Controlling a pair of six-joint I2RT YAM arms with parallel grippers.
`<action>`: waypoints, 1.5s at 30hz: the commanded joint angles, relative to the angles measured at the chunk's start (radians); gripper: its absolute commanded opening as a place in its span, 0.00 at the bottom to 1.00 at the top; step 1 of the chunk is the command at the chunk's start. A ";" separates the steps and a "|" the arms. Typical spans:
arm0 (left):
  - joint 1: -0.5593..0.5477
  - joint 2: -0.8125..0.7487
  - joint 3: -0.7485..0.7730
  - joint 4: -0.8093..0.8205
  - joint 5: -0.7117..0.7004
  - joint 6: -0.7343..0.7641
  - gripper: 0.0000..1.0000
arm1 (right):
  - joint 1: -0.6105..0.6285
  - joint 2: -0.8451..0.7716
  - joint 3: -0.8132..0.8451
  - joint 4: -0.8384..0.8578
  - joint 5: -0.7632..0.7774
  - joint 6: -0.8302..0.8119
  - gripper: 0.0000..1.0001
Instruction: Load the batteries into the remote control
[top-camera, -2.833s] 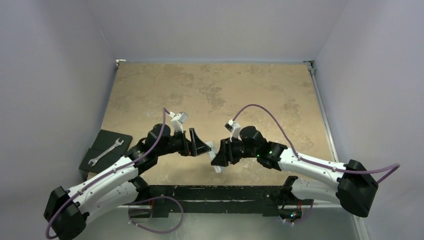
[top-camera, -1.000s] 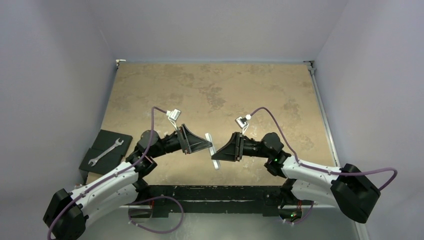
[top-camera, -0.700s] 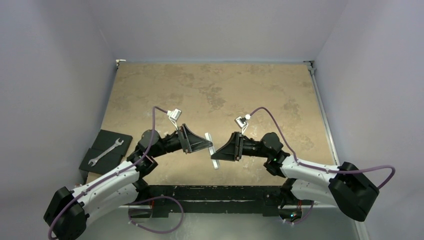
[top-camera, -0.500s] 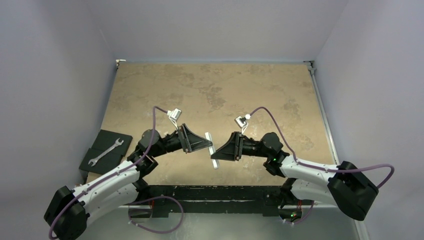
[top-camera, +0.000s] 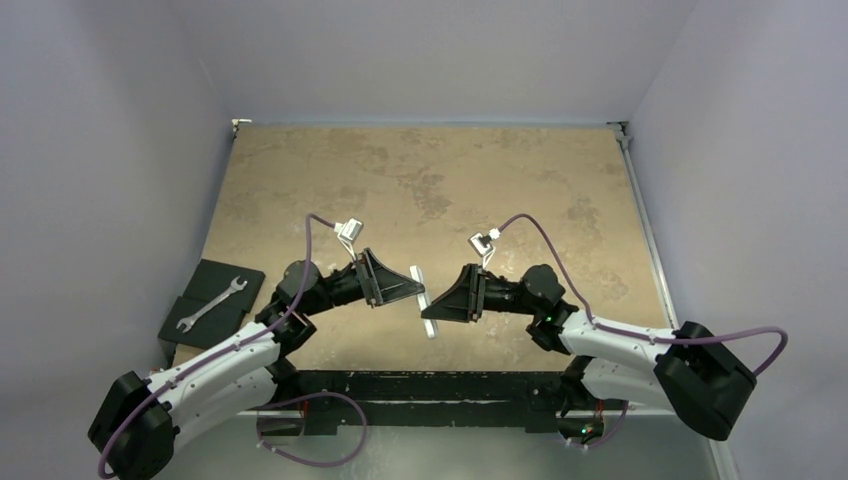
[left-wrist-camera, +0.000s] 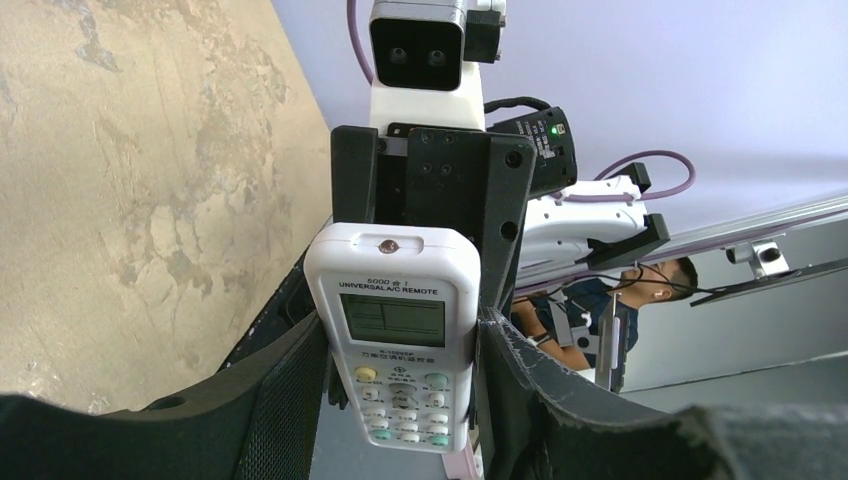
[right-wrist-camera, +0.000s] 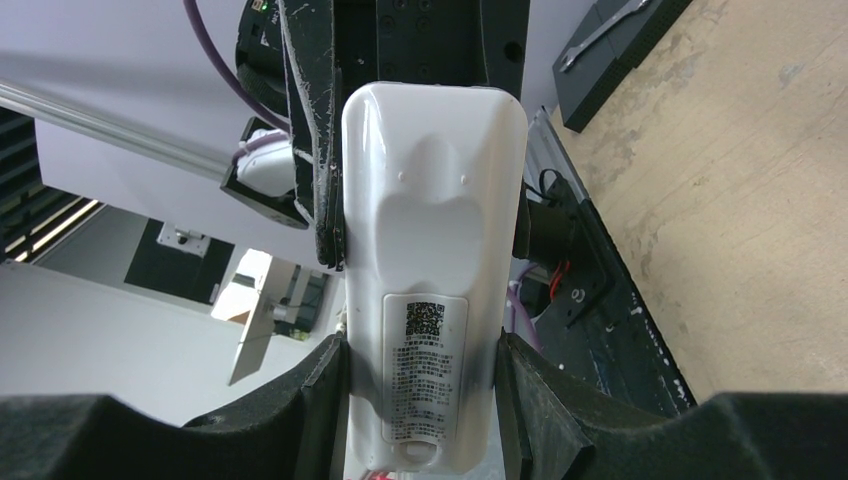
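Observation:
The white remote control (top-camera: 424, 300) hangs in the air between my two grippers, above the table's near middle. My left gripper (top-camera: 417, 291) is shut on it. The left wrist view shows its front (left-wrist-camera: 393, 330) with the dark display and button rows between my fingers (left-wrist-camera: 522, 385). My right gripper (top-camera: 434, 309) is shut on it from the other side. The right wrist view shows its back (right-wrist-camera: 432, 230), with a labelled cover (right-wrist-camera: 425, 375) in place over the lower part. The batteries are out of view.
A silver wrench (top-camera: 211, 303) lies on black blocks (top-camera: 190, 325) at the table's left edge; it also shows in the right wrist view (right-wrist-camera: 600, 30). The black base rail (top-camera: 420, 385) runs along the near edge under the remote.
Since 2.8 s ago both wrists have turned and the remote is held roughly level between the grippers. Over the last second nothing has visibly moved.

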 joint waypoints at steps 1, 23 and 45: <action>0.002 -0.018 0.015 0.021 0.002 0.022 0.00 | -0.004 -0.023 0.009 0.001 -0.010 -0.022 0.49; 0.001 0.006 0.195 -0.485 -0.118 0.254 0.00 | -0.007 -0.259 0.225 -0.972 0.410 -0.431 0.93; -0.232 0.330 0.460 -0.844 -0.543 0.433 0.00 | -0.007 -0.309 0.365 -1.382 0.780 -0.535 0.99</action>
